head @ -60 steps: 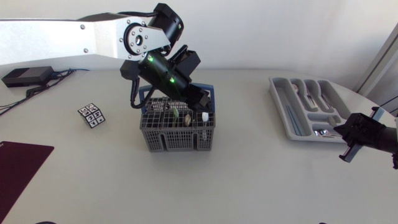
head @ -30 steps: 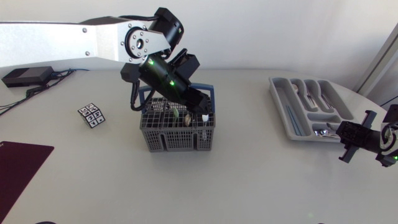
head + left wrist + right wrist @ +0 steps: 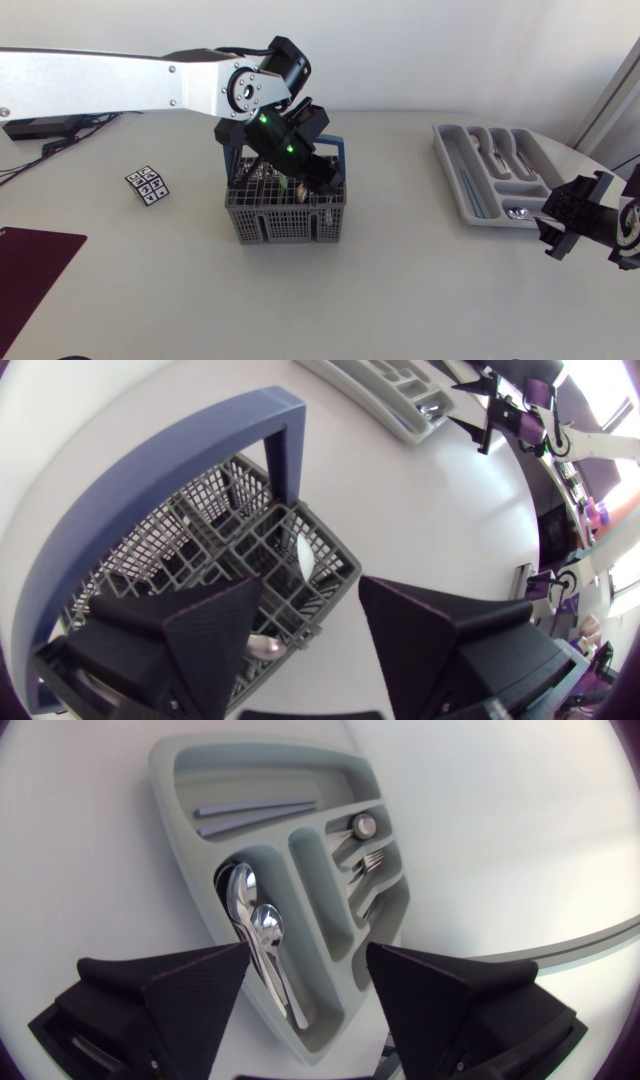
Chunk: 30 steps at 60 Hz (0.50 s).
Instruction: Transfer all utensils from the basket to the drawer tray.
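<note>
Grey tray [image 3: 172, 790] holds two spoons [image 3: 268, 924]; one basket [image 3: 290, 225] stands well apart.

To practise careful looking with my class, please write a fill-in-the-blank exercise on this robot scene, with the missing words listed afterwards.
1. The left gripper hangs over the basket, its fingers ___.
2. The basket's arched handle is ___.
3. Ahead of the right gripper, the tray holds two shiny ___.
Missing words: open; blue; spoons.
</note>
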Each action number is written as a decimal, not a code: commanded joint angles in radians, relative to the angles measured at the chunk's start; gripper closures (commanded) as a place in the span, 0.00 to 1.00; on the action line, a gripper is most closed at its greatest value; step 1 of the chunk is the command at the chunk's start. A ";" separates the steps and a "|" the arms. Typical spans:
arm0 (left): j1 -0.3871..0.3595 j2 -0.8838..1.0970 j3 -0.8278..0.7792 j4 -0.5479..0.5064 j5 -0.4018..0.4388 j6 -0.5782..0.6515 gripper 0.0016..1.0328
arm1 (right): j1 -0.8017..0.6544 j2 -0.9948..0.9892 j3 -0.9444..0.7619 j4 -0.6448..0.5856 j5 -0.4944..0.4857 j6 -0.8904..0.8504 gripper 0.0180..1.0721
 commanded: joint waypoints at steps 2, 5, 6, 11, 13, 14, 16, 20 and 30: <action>-0.007 0.034 0.017 0.013 -0.016 -0.036 0.42 | 0.028 -0.085 -0.055 -0.038 0.001 0.033 0.04; -0.009 0.037 0.021 0.024 -0.033 -0.042 0.43 | 0.048 -0.134 -0.080 -0.061 0.001 0.052 0.04; -0.009 0.038 0.021 0.027 -0.035 -0.044 0.44 | 0.054 -0.145 -0.084 -0.067 0.001 0.058 0.04; -0.013 0.049 0.029 0.036 -0.036 -0.059 0.47 | 0.085 -0.199 -0.120 -0.079 0.001 0.067 0.04; -0.015 0.055 0.038 0.041 -0.039 -0.064 0.47 | 0.107 -0.231 -0.136 -0.090 0.001 0.083 0.04; -0.016 0.060 0.041 0.041 -0.041 -0.067 0.47 | 0.113 -0.241 -0.141 -0.095 0.003 0.089 0.04; -0.018 0.063 0.046 0.042 -0.043 -0.070 0.51 | 0.126 -0.260 -0.150 -0.104 0.003 0.098 0.04; -0.018 0.063 0.047 0.064 -0.044 -0.080 0.61 | 0.145 -0.292 -0.162 -0.122 0.003 0.109 0.04; -0.022 0.066 0.043 0.079 -0.053 -0.088 0.80 | 0.183 -0.361 -0.193 -0.151 0.007 0.129 0.04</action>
